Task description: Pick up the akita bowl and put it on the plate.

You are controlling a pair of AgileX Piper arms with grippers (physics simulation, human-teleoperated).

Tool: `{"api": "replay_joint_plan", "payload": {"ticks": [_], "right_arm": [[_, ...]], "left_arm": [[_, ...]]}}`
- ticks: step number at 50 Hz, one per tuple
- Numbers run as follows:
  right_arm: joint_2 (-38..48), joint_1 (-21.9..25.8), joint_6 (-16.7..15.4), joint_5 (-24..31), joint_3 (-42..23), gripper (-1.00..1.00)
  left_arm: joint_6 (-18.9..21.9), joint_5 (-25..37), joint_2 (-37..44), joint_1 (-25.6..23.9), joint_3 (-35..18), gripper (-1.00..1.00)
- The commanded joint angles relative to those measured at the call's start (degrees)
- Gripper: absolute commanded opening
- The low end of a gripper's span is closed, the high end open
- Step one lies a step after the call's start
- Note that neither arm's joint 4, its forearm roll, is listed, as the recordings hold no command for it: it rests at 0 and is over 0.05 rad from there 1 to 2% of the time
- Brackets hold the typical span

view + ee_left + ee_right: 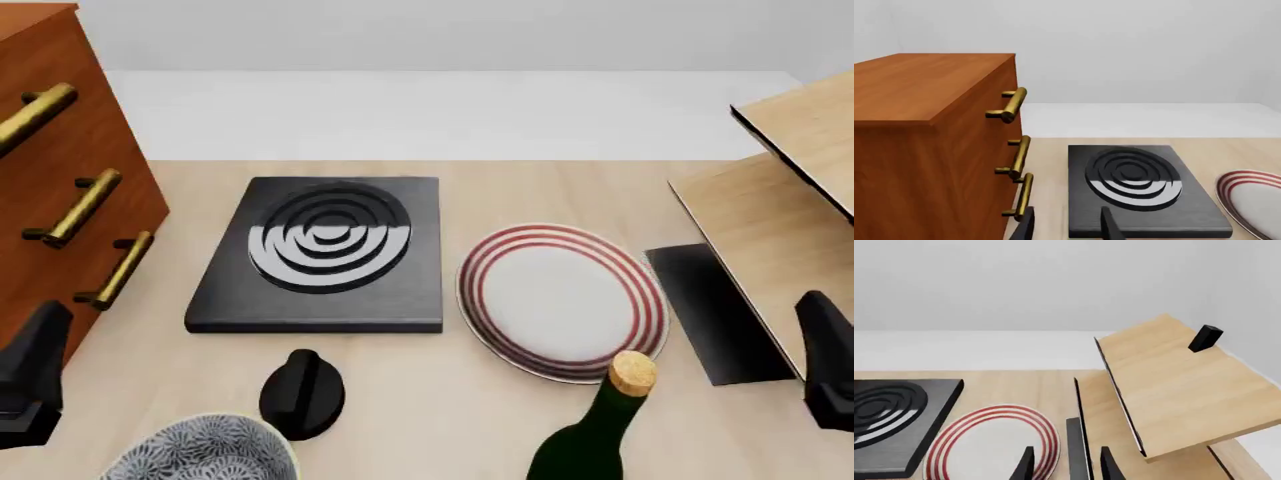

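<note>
Looking down from the front, I am seeing the akita bowl (200,453) sitting at the near edge of the surface (561,190), on the left side and partly cut off by the frame; nothing is touching it, so I am judging the task as not yet begun. The plate (562,300) is lying flat toward the right of centre, bare, well apart from the bowl; between them a black knob-like object (302,393) is standing just beside the bowl, and a green bottle (597,432) with a cork is rising near the plate's near rim. The black slab (324,255) with grey rings is lying to the left of the plate, and a wooden drawer cabinet (60,190) is filling the far left.

I am holding the left pincer (1067,227) low near the cabinet's handles, its fingers apart and gripping nothing; the right pincer (1066,465) is hanging over the plate's right edge beside a tilted wooden board (1181,385), likewise parted and empty. Neither wrist camera is showing the bowl.

Everything is remaining: reaching the bowl, gripping its rim, lifting it, carrying it past the knob and the bottle, and setting it down on the plate; I am judging the left arm as the nearer one, since the bowl is lying on its side.
</note>
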Motion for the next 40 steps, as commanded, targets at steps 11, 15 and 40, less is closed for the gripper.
{"api": "replay_joint_plan", "payload": {"ticks": [11, 15, 40], "right_arm": [[2.09, 2.56, 1.51, 7.37, -10.85, 1.0], [3.75, 3.49, 0.82, 7.85, -12.4, 1.0], [32.44, 17.98, 1.42, 10.39, -27.78, 1.0]], "left_arm": [[0.0, 0.0, 0.0, 0.0, 0.0, 1.0], [0.0, 0.0, 0.0, 0.0, 0.0, 1.0], [0.0, 0.0, 0.0, 0.0, 0.0, 1.0]]}}
